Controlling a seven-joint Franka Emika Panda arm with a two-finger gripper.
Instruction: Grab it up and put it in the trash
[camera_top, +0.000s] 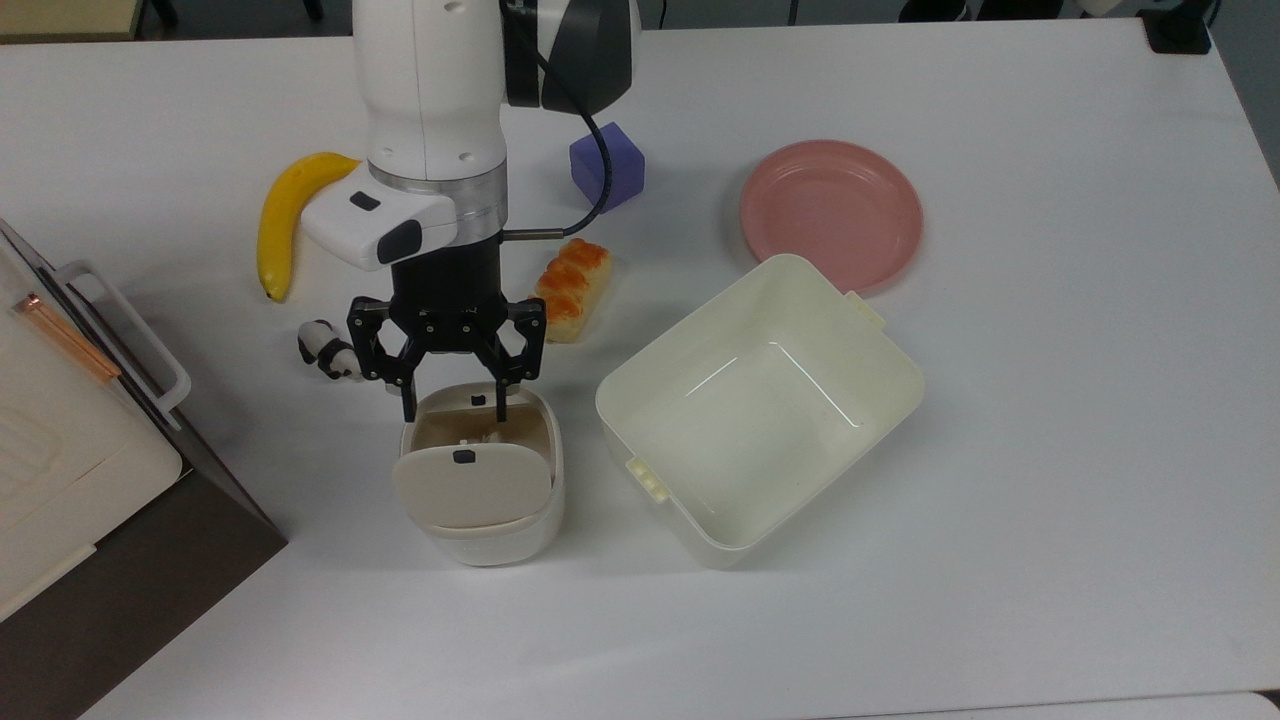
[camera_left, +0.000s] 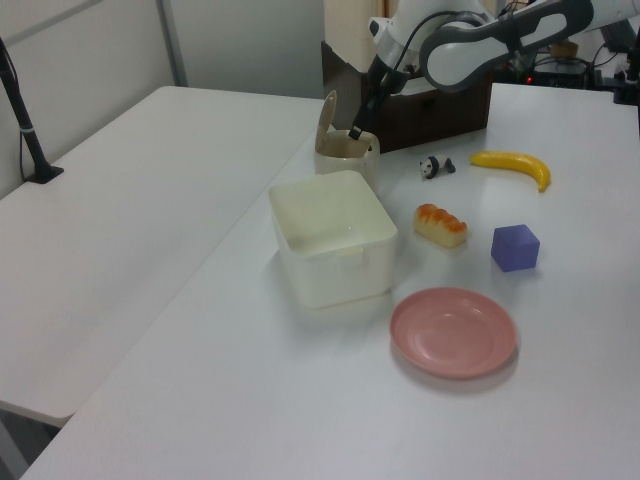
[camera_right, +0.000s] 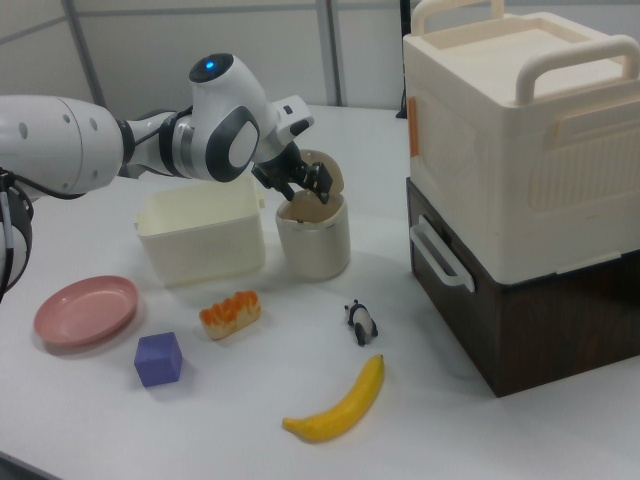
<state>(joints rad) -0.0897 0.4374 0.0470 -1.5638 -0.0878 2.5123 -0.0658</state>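
The trash (camera_top: 490, 540) is a small cream bin with its beige flap lid (camera_top: 470, 485) tipped up, standing left of centre in the top view. My gripper (camera_top: 454, 410) hangs open just above the bin's mouth, fingers spread wide with nothing between them. A pale bit of the crumpled white paper (camera_top: 490, 437) shows down inside the bin. In the left view the gripper (camera_left: 358, 128) is over the bin (camera_left: 345, 150); in the right view the gripper (camera_right: 308, 185) sits over the bin (camera_right: 315, 245).
A toy panda (camera_top: 325, 350) stands just left of the gripper. A banana (camera_top: 275, 225), a bread roll (camera_top: 568, 290), a purple cube (camera_top: 607, 167) and a pink plate (camera_top: 830, 215) lie behind. A large cream tub (camera_top: 760, 410) sits right of the bin; a cream drawer unit (camera_top: 60, 420) is at the left edge.
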